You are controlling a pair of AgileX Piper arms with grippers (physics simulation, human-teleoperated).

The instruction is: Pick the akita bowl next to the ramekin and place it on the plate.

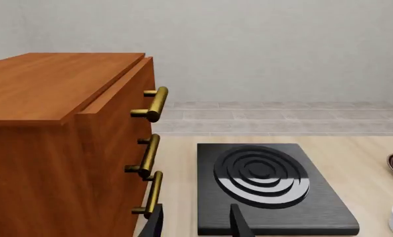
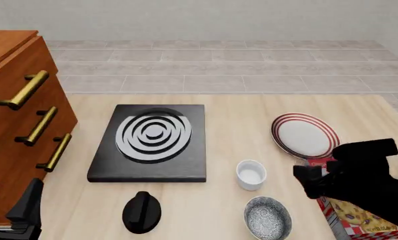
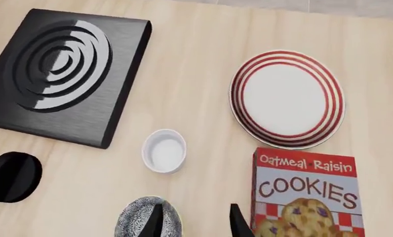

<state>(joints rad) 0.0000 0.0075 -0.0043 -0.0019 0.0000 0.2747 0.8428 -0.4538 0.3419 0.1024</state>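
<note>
Just beside the right claw (image 3: 193, 219), fingers apart and empty, lies the akita bowl (image 3: 140, 219). Descending off-centre, it could strike the rim, or nudge the nearby ramekin (image 3: 164, 151).

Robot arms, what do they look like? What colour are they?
Both are plain matt black all over, with no markings or cables showing. The right arm is chunky and blocky, built from boxy segments. Each gripper, left and right, ends in two thin, flat, blade-like black jaws. Only the left gripper's tips show, low beside the wooden drawer cabinet.

The open left claw (image 1: 198, 224) hangs between a wooden drawer cabinet (image 1: 64, 148) and a black stove burner (image 1: 269, 185).
</note>
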